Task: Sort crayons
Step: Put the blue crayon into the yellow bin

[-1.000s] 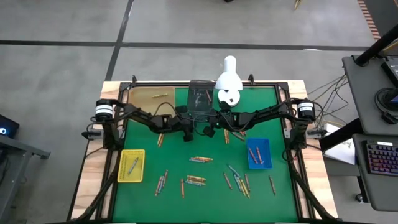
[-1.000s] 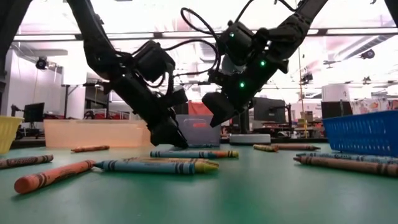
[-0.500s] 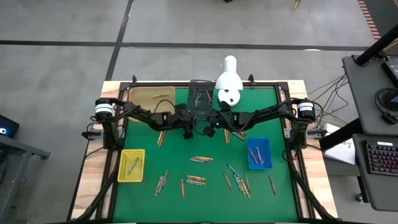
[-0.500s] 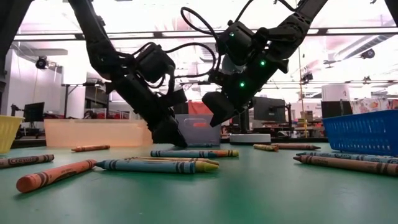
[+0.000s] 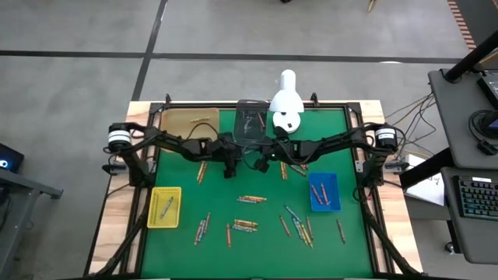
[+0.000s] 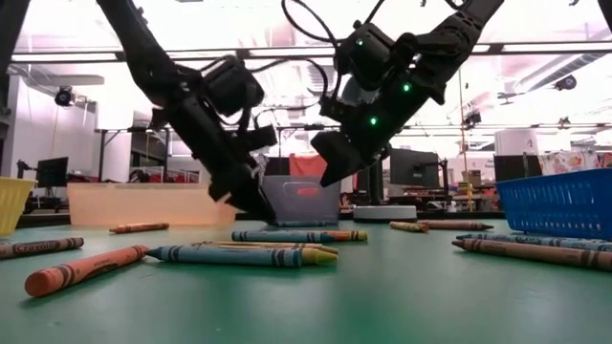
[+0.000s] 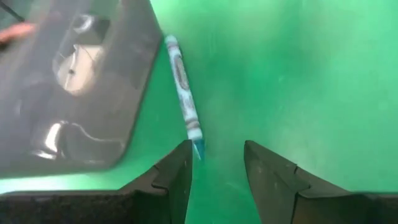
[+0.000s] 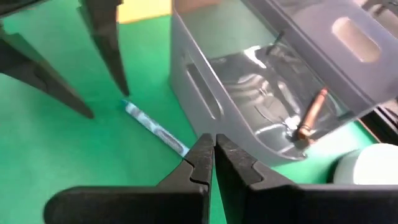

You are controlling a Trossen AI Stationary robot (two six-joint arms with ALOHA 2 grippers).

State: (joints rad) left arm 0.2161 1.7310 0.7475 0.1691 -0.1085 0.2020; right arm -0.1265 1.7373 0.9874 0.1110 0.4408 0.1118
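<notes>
Blue crayon (image 7: 184, 99), green mat (image 7: 298, 74)

A crayon (image 7: 185, 99) lies on the mat (image 7: 298, 74) just beside the bin (image 7: 74, 81).

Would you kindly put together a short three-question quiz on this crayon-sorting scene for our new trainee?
1. True or false: the left gripper has its fingers open above a blue crayon.
2. Multiple choice: the right gripper is A) open, B) shut on a crayon, C) shut and empty.
3. Short answer: beside which container does that blue crayon lie?

Key
1. True; its tip lies between the fingers.
2. C.
3. The grey bin at the far edge of the green mat; a brown crayon lies inside it.
</notes>
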